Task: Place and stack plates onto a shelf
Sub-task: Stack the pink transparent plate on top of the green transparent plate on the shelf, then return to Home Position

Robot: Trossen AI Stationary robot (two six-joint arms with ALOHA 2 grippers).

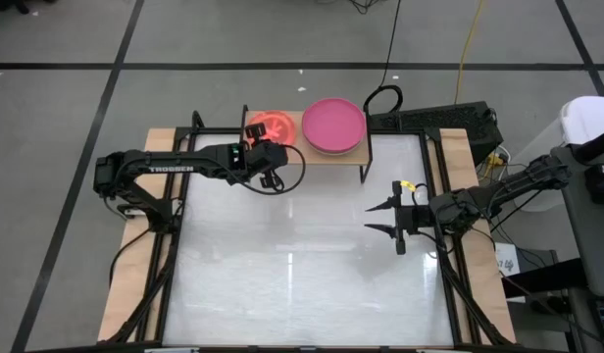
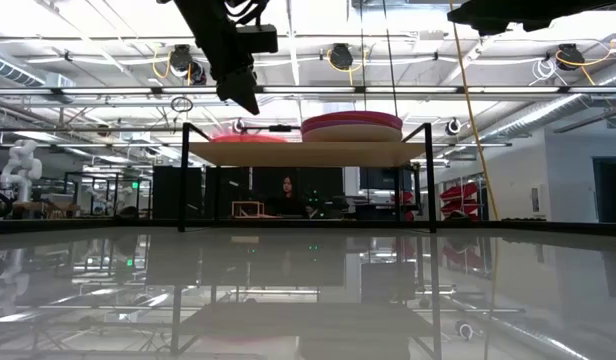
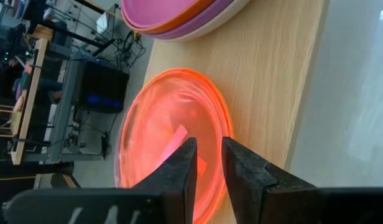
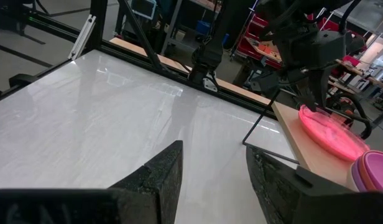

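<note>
A translucent orange-red plate lies flat on the left part of the light-wood shelf. Beside it on the shelf sits a stack of plates with a magenta one on top and orange, purple and beige rims below. My left gripper hovers above the orange plate's near rim, its fingers parted by a narrow gap and clear of the plate. My right gripper waits open over the table's right side.
The shelf stands on thin black legs at the table's far edge. The glossy white tabletop stretches in front of it. Black frame rails and cables run along the table's sides.
</note>
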